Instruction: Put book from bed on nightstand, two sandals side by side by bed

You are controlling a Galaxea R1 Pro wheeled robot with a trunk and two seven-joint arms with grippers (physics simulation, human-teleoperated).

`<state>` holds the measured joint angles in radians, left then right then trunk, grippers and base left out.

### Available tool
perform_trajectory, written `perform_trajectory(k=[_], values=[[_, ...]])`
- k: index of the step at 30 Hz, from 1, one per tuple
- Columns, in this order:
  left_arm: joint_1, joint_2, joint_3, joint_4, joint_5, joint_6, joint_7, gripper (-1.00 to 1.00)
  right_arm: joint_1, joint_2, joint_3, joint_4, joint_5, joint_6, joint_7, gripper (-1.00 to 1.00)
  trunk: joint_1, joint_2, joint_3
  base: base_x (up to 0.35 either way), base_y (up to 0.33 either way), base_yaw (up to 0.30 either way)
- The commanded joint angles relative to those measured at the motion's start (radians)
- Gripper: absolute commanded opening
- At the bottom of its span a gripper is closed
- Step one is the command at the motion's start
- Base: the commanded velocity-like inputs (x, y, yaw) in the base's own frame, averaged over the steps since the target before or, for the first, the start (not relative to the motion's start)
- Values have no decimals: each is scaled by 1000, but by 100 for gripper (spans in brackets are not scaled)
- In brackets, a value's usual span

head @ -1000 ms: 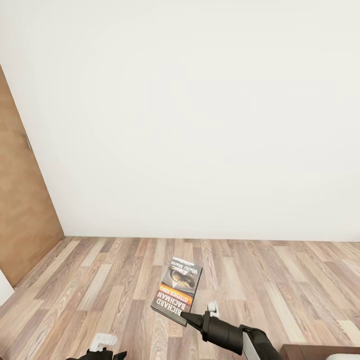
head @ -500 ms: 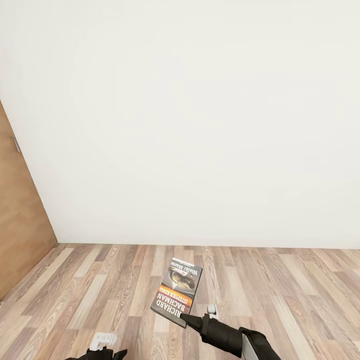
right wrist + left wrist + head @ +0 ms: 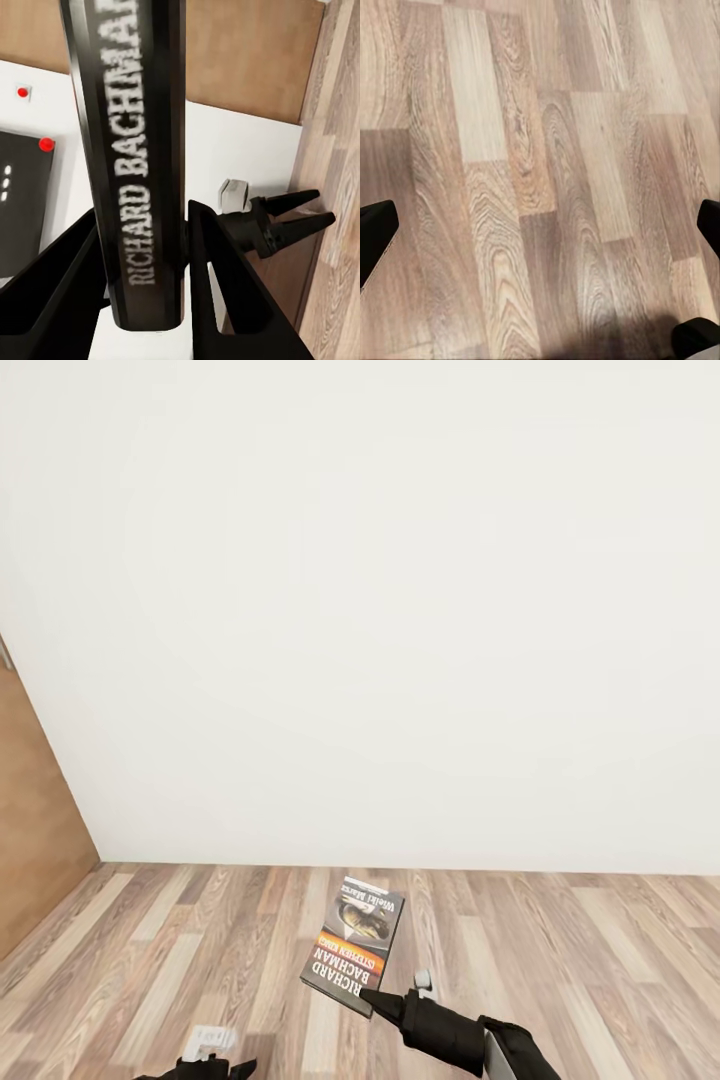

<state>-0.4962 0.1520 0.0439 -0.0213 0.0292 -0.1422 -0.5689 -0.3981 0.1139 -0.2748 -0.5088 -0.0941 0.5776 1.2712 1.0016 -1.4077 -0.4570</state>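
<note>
a: well, where is the book [image 3: 354,943] held?

b: it is pinched at one end by the right gripper [image 3: 372,996], jaws closed on it, and carried over the floor [image 3: 150,930] near a white wall [image 3: 400,610]. in the right wrist view its spine [image 3: 139,150] is seen clamped between the two fingers [image 3: 217,285].

a: and the left gripper [image 3: 205,1068]?

b: its jaws are spread apart, nothing held, with bare planks seen between them.

a: what could be lost from here?

b: only a narrow end is gripped, so the book could probably be swung loose or dropped if the base is turned sharply.

a: counts?

b: one book, two grippers, one wooden door [image 3: 30,840] at the left. no nightstand can be pointed to yet.
</note>
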Motion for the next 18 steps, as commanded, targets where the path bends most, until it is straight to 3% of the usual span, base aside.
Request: perform_trajectory(k=[1,18], values=[[-1,0,4,1,3,0,-5,100,-1,1,-6,0,0,10,4,-100,1,-1,-1,302,0,0],[-1,0,4,3,3,0,-5,100,-1,1,-6,-1,-1,10,4,-100,1,-1,-9,261,0,0]])
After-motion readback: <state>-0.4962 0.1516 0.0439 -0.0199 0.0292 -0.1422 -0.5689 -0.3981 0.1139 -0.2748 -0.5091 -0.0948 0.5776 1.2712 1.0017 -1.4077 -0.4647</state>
